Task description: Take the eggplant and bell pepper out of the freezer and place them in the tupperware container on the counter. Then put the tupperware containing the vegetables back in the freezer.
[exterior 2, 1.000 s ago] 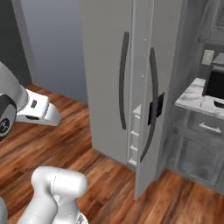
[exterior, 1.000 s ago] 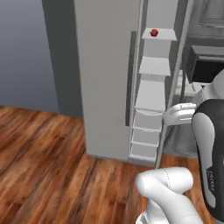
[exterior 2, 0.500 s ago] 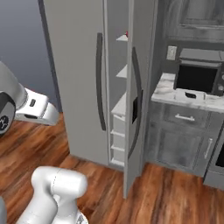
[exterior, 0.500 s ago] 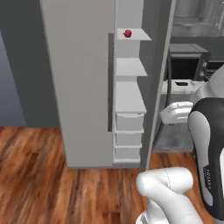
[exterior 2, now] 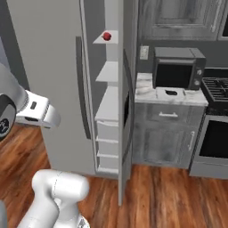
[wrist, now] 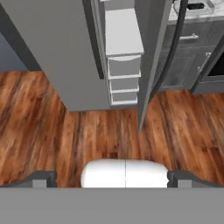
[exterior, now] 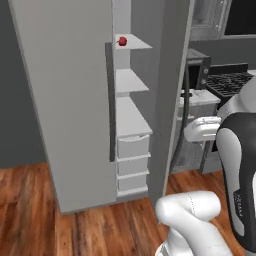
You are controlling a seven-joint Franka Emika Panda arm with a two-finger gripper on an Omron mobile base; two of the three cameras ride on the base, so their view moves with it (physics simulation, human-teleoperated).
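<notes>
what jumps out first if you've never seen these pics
The tall grey freezer stands with its door ajar, showing white inner shelves. A small red bell pepper sits alone on the top shelf. To the right, a black-fronted microwave rests on the marble counter beside the stove.

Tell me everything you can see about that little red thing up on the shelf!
That is the bell pepper, small, round and bright red, with a tiny dark bit on top that may be its stem. It sits by itself on the top white shelf inside the open freezer, near the shelf's front edge. Nothing else touches it. It looks smooth and whole. From the other side it shows as a red ball on the same shelf.
</notes>
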